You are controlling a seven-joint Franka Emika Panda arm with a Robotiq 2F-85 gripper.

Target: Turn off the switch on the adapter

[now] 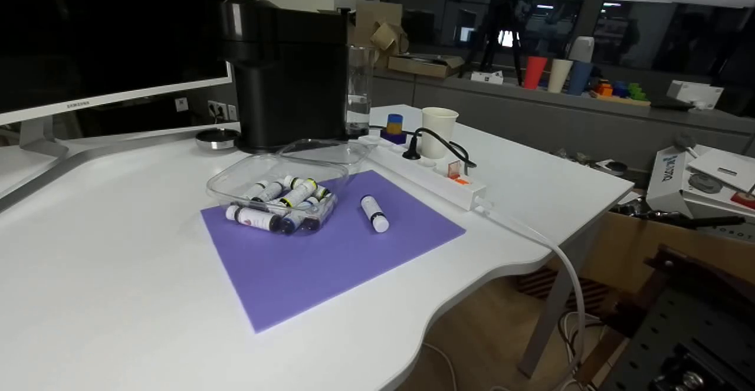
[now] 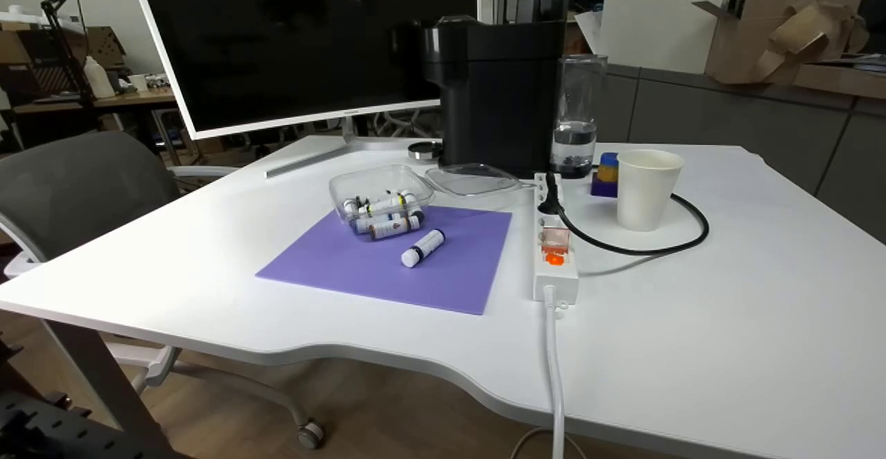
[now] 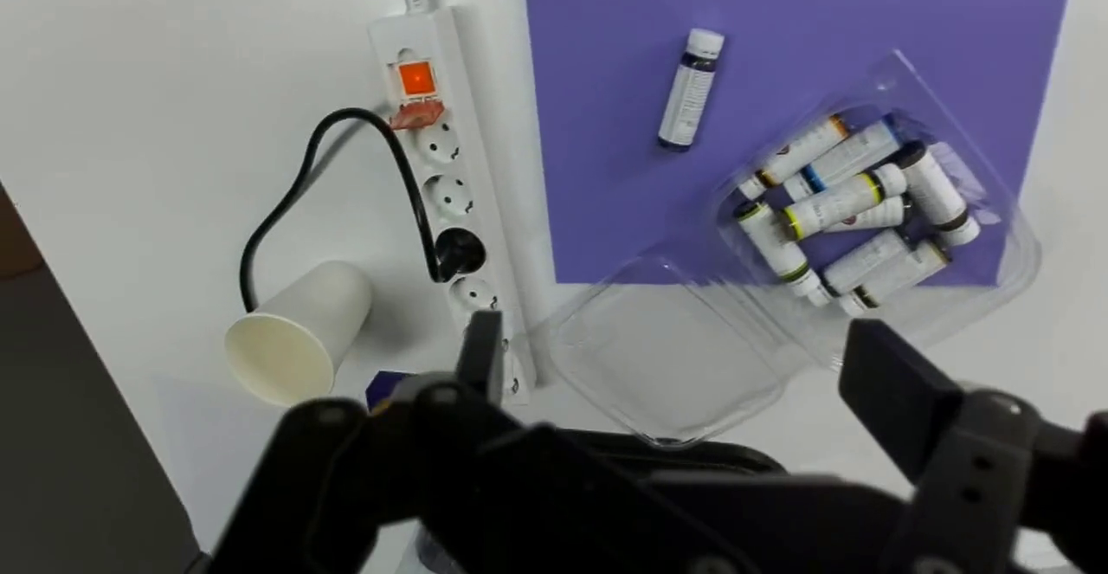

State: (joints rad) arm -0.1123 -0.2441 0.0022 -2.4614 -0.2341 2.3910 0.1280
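The adapter is a white power strip (image 1: 433, 180) on the white table, seen in both exterior views (image 2: 556, 284) and in the wrist view (image 3: 481, 177). Its orange switch (image 3: 417, 79) sits at the cable end and looks lit in the wrist view. It also shows in both exterior views (image 1: 462, 182) (image 2: 554, 259). A clear red cover flap (image 3: 417, 115) stands raised beside the switch. My gripper (image 3: 677, 351) is open and empty, high above the table. Its left finger overlaps the strip's far end in the wrist view, away from the switch.
A black plug (image 3: 460, 252) with a looping cable sits in the strip. A paper cup (image 2: 647, 189) stands beside it. A purple mat (image 1: 330, 267) bears a loose vial (image 1: 374, 213) and part of a clear box (image 3: 1021, 271) of vials. A black machine (image 1: 289, 78) stands behind.
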